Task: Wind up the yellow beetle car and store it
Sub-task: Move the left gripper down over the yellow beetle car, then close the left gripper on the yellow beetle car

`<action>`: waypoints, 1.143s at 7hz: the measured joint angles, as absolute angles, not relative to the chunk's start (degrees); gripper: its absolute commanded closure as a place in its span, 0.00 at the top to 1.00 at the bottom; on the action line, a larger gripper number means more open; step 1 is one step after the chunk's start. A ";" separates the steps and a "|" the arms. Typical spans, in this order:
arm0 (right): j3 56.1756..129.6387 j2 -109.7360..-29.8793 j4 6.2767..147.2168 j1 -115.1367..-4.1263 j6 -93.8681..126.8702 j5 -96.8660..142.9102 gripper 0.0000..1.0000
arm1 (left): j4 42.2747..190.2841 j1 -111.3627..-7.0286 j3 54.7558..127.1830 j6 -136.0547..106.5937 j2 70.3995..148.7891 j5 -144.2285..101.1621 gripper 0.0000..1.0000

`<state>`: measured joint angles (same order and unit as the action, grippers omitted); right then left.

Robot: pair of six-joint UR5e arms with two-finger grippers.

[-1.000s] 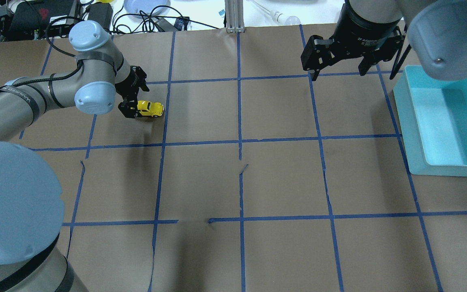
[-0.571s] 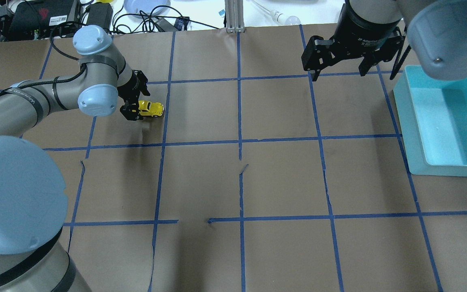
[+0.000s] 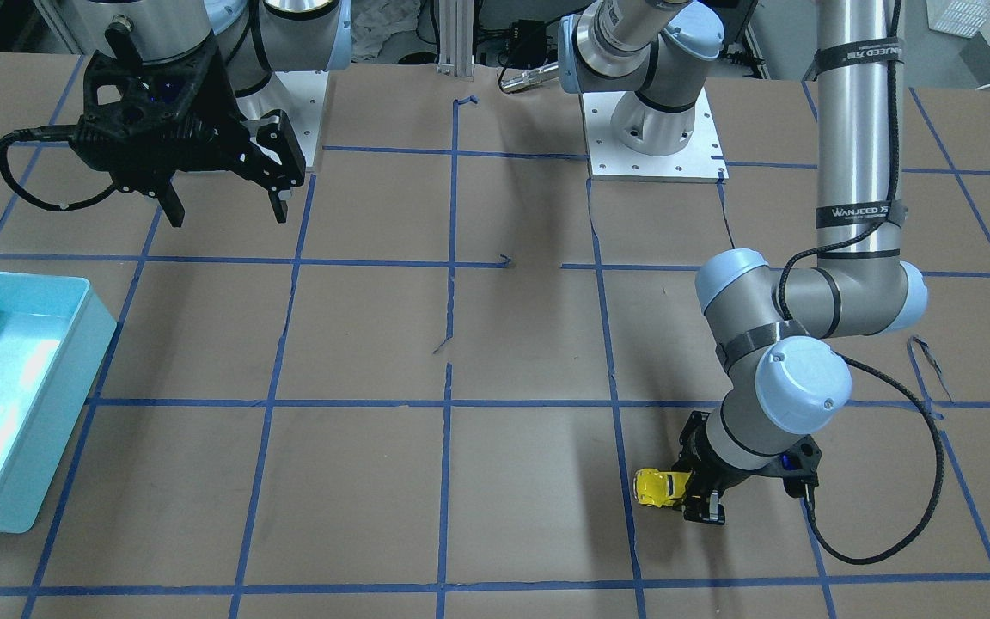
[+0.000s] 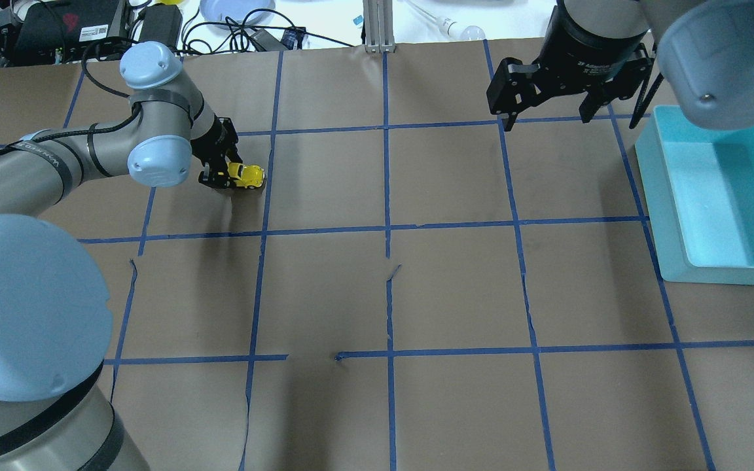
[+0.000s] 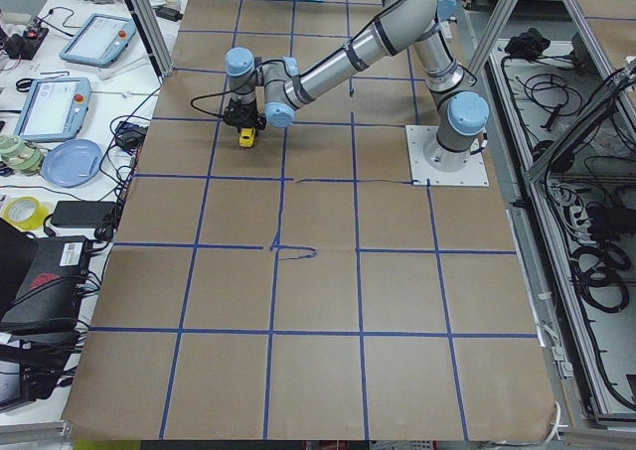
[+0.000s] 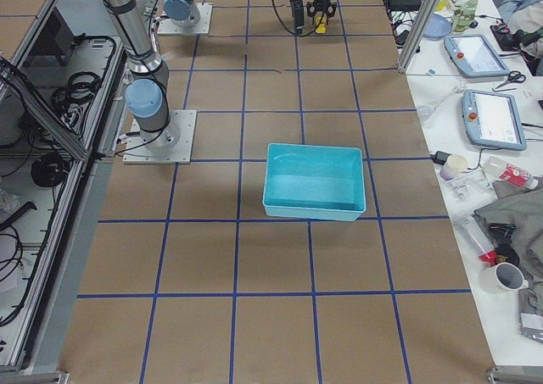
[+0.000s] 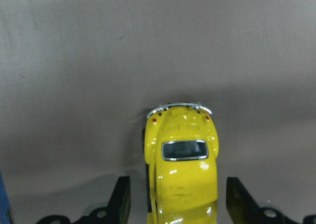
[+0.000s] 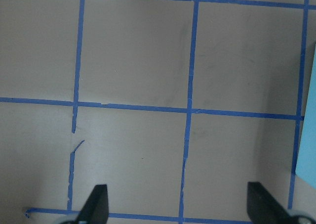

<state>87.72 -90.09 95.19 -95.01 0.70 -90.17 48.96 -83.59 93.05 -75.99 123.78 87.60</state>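
The yellow beetle car stands on the brown paper at the far left of the table, and also shows in the front view. My left gripper is low at the car's end. In the left wrist view the car sits between the two fingers with a small gap on each side, so the left gripper is open around it. My right gripper is open and empty, hovering at the far right. The right wrist view shows only paper between its fingers.
A teal bin stands empty at the right edge, also in the front view. Blue tape lines divide the paper into squares. Cables, a plate and devices lie beyond the far edge.
My left gripper has moved a little toward the car, which now lies deeper between the fingers. The car and the right arm have stayed in place.
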 measured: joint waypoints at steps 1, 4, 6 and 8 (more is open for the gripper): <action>87.74 -90.09 95.18 -95.01 0.70 -90.20 1.00 | 49.00 -83.58 92.89 -75.76 123.59 87.44 0.00; 87.80 -90.09 95.19 -95.01 0.70 -90.20 1.00 | 49.60 -84.32 92.78 -76.78 122.15 84.01 0.00; 87.80 -90.09 95.19 -95.01 0.70 -90.18 1.00 | 51.21 -86.04 92.94 -82.08 121.53 77.70 0.00; 87.80 -90.09 95.18 -95.00 0.71 -90.14 1.00 | 52.80 -86.80 92.77 -87.21 121.67 76.73 0.00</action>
<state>87.80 -90.09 95.18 -95.00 0.71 -90.14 52.80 -86.80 92.77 -87.21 121.67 76.73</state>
